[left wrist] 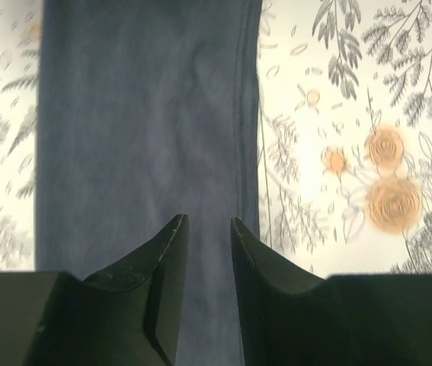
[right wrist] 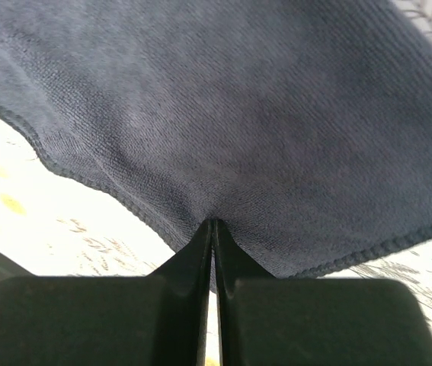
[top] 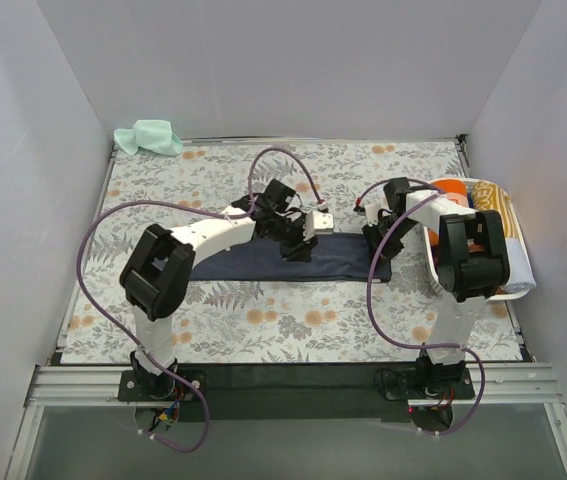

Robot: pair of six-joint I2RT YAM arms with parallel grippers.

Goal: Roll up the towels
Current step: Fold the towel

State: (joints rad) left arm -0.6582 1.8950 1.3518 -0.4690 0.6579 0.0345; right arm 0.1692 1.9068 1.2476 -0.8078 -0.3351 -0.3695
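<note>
A dark navy towel (top: 253, 262) lies flat as a long strip across the middle of the floral table covering (top: 283, 325). My left gripper (top: 299, 246) hovers over its middle part. In the left wrist view that gripper (left wrist: 209, 221) is open a little, with the navy cloth (left wrist: 139, 114) beneath it and nothing between the fingers. My right gripper (top: 378, 250) is at the strip's right end. The right wrist view shows it (right wrist: 212, 223) shut on the towel's hemmed edge (right wrist: 238, 114), which bunches at the tips. A mint green towel (top: 149, 138) lies crumpled at the far left corner.
A white oval basket (top: 516, 292) stands at the right edge, close to the right arm. It holds an orange towel (top: 452, 189) and a yellow-striped one (top: 509, 214). Grey walls close in the table on three sides.
</note>
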